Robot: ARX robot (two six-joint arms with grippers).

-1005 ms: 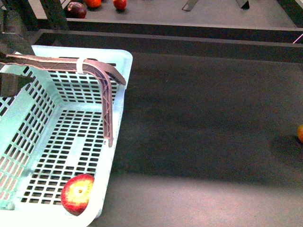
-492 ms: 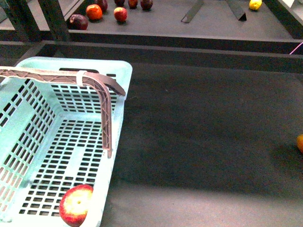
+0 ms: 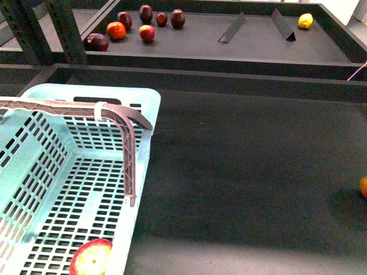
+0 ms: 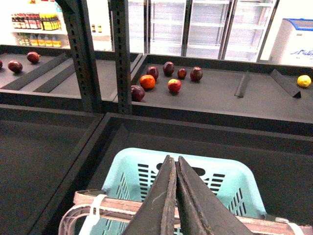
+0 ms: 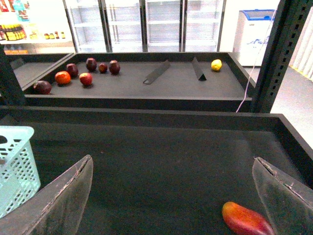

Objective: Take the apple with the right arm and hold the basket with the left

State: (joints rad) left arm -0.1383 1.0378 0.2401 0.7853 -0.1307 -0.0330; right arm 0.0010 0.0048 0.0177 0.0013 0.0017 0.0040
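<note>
L gripper (image 4: 175, 196): dark grey tapered fingers. R gripper (image 5: 171, 196): translucent grey fingers, scuffed edges.

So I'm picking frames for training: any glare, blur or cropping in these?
Front view: sharp, with a soft pale sheen on the shelf near the basket; the apple is cropped by the frame edge. Left wrist view: bright background, shut left gripper slightly soft. Right wrist view: clear, with the open right gripper fingers translucent.

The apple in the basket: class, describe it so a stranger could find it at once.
Start at the pale mint-blue basket on the dark shelf. Follow its slotted floor to the near corner beside the right-hand wall, where the apple lies. It is red with a yellow blush, unlike the dark maroon apples on the far shelf.
</note>
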